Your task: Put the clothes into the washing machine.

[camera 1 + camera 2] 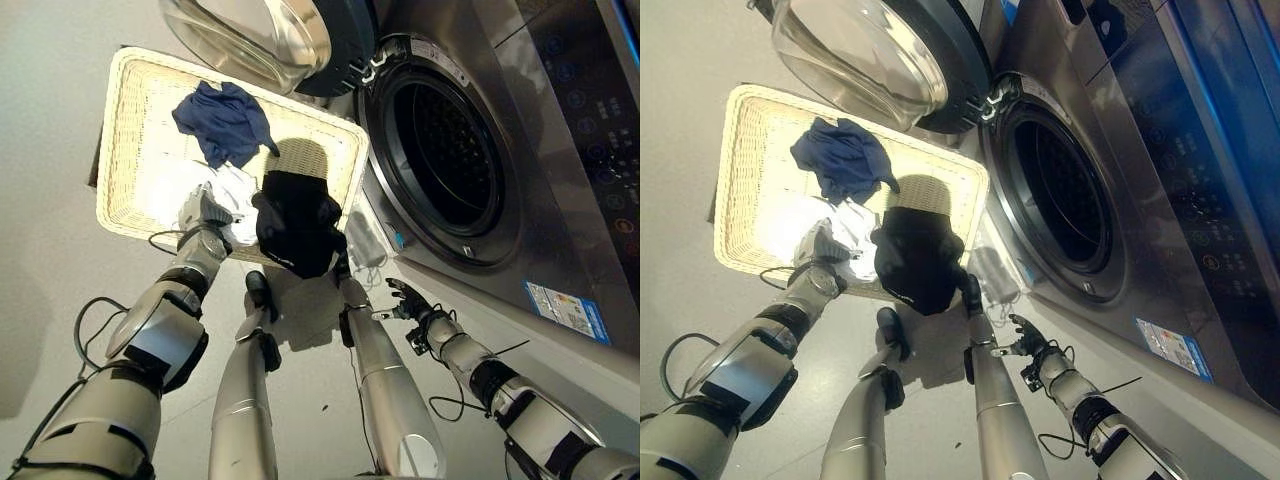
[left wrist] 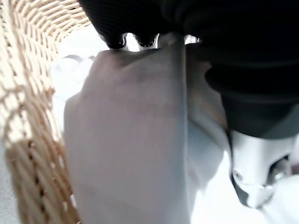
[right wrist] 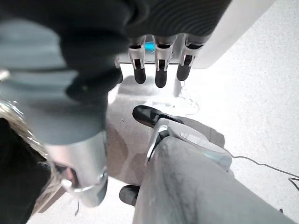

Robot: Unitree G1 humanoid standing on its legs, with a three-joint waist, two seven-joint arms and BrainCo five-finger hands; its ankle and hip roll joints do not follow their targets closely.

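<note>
Inside the basket (image 1: 130,90), left hand (image 1: 205,212) seemingly grips white cloth (image 1: 235,195); right hand (image 1: 410,300) hangs open.

A home laundry corner is showing here: a front-loading washing machine (image 1: 520,170) is standing with its door (image 1: 270,40) hanging open beside a wicker basket (image 1: 130,120) holding clothes (image 1: 225,120).

Pale grey smooth floor (image 1: 60,250), evenly lit, soft shadows falling across it
</note>
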